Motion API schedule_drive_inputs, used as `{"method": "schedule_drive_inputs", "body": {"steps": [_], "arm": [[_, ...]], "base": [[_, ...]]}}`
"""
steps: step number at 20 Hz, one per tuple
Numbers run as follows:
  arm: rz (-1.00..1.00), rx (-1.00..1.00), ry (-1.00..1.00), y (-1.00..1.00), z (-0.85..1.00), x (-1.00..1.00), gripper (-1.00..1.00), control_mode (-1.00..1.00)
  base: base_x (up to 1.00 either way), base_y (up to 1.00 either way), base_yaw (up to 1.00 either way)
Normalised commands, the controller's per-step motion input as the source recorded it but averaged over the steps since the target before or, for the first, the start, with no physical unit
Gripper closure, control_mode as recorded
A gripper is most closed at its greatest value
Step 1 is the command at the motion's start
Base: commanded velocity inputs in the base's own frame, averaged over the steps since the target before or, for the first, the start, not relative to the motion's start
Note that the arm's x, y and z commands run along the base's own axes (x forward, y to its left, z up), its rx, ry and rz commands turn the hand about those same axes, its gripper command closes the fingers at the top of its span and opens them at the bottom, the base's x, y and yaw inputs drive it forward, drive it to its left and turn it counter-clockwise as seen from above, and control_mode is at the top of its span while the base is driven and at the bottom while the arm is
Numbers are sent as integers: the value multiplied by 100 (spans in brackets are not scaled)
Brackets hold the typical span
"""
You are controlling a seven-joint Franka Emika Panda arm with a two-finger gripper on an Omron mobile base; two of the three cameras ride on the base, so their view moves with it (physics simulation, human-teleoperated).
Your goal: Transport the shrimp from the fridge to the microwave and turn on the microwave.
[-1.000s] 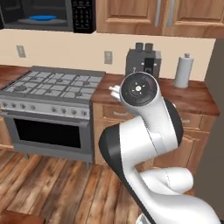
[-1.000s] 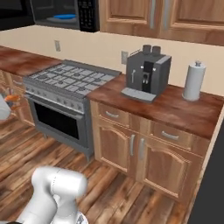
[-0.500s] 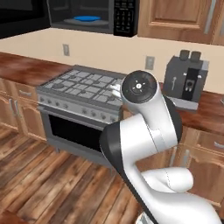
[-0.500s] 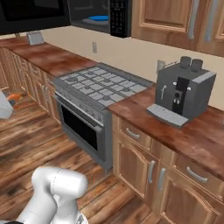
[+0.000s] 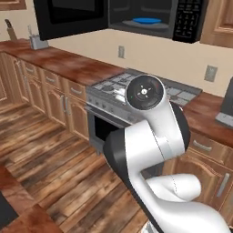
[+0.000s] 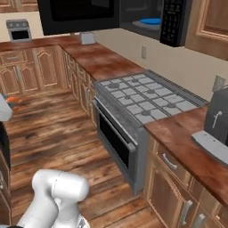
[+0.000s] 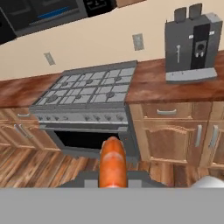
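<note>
Your gripper (image 7: 113, 181) stays clamped on the shrimp (image 7: 113, 162), carried low before the stove (image 7: 87, 94). Base has swung since earlier: the microwave (image 5: 157, 18), door open, now sits nearer, coffee machine (image 7: 191, 43) pushed right.

The counter (image 6: 107, 62) and floor (image 5: 59, 164) look like glossy reddish wood, the cabinets (image 6: 26, 71) lighter satin wood. The stove (image 7: 87, 100) reads as brushed grey metal. The microwave (image 5: 154, 18) is glossy black, its plate (image 5: 146, 21) smooth blue. The shrimp (image 7: 113, 164) looks smooth, orange, slightly shiny.
</note>
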Motion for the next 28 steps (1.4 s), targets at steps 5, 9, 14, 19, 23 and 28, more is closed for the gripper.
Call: {"method": "schedule_drive_inputs", "body": {"steps": [5,9,14,19,23,28], "arm": [[0,0,0,0,0,0,100,100],[0,0,0,0,0,0,100,100],[0,0,0,0,0,0,100,100],[0,0,0,0,0,0,100,100],[0,0,0,0,0,0,100,100],[0,0,0,0,0,0,100,100]], "base": [[81,-1,31],[82,-8,8],[79,-3,0],[68,0,-17],[56,6,-42],[54,8,-45]]}}
